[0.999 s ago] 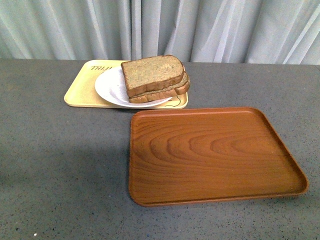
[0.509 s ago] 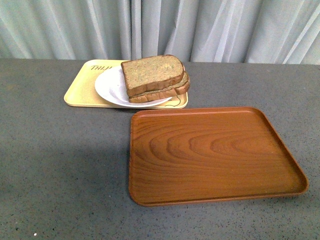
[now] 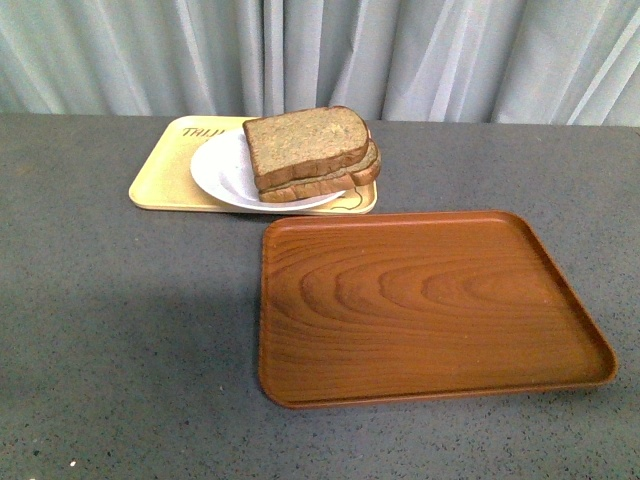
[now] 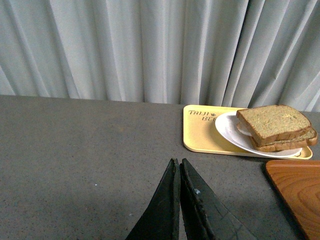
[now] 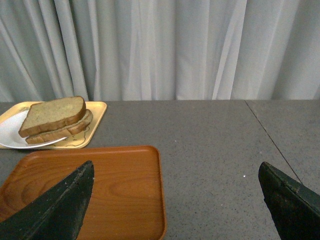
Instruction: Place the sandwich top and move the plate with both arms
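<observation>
The sandwich top (image 3: 305, 143), a brown bread slice, lies on a second slice on the white plate (image 3: 222, 172). The plate rests on a pale yellow tray at the table's far side. Bread and plate also show in the left wrist view (image 4: 274, 122) (image 4: 231, 131) and the right wrist view (image 5: 52, 114) (image 5: 10, 134). Neither gripper shows in the front view. My left gripper (image 4: 177, 163) is shut and empty over bare table, well short of the plate. My right gripper (image 5: 176, 167) is open and empty over the wooden tray's edge, far from the plate.
The yellow tray (image 3: 165, 175) holds the plate. A large brown wood-grain tray (image 3: 430, 300) lies nearer, right of centre, and is empty. It also shows in the right wrist view (image 5: 115, 185). A grey curtain (image 3: 320, 55) hangs behind the grey table (image 3: 120, 320).
The front view has shifted slightly; the trays, plate and bread sit a few pixels higher. Nothing on the table has moved.
</observation>
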Robot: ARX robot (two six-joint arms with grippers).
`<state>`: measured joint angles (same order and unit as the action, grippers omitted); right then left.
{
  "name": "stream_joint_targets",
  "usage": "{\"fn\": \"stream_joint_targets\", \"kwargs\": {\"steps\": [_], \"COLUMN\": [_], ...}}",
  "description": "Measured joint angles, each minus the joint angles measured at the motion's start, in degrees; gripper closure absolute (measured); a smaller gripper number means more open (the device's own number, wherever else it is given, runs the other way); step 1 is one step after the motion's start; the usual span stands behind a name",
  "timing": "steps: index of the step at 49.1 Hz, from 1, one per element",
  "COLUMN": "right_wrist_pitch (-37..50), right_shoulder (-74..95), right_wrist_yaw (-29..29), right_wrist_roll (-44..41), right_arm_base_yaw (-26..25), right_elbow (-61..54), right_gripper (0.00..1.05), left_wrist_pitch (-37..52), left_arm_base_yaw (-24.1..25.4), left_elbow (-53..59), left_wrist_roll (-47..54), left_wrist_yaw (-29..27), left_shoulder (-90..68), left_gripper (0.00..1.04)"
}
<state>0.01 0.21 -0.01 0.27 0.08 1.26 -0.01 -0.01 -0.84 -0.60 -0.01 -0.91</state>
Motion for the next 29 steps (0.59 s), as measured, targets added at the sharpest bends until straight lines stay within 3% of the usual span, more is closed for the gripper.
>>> {"fn": "stream_joint_targets", "kwargs": {"steps": [3,8,21,26,29], "right_wrist_pitch": [0.0,0.0,0.0,0.0,0.0], "right_shoulder": [0.0,0.0,0.0,0.0,0.0], "right_wrist_yaw": [0.0,0.0,0.0,0.0,0.0], "right_wrist_roll": [0.0,0.0,0.0,0.0,0.0], "right_arm_base_yaw": [0.0,0.0,0.0,0.0,0.0], "right_elbow": [0.0,0.0,0.0,0.0,0.0], "right_gripper": [0.09,0.09,0.09,0.09,0.09], "left_wrist_pitch": [0.0,0.0,0.0,0.0,0.0], "left_arm_base_yaw": [0.0,0.0,0.0,0.0,0.0], "left_elbow": [0.0,0.0,0.0,0.0,0.0], "left_wrist_roll": [0.0,0.0,0.0,0.0,0.1], "left_wrist_yaw": [0.0,0.0,0.0,0.0,0.0], "left_shoulder": [0.0,0.0,0.0,0.0,0.0], "left_gripper": [1.03,0.78,0.37,0.12,0.09]}}
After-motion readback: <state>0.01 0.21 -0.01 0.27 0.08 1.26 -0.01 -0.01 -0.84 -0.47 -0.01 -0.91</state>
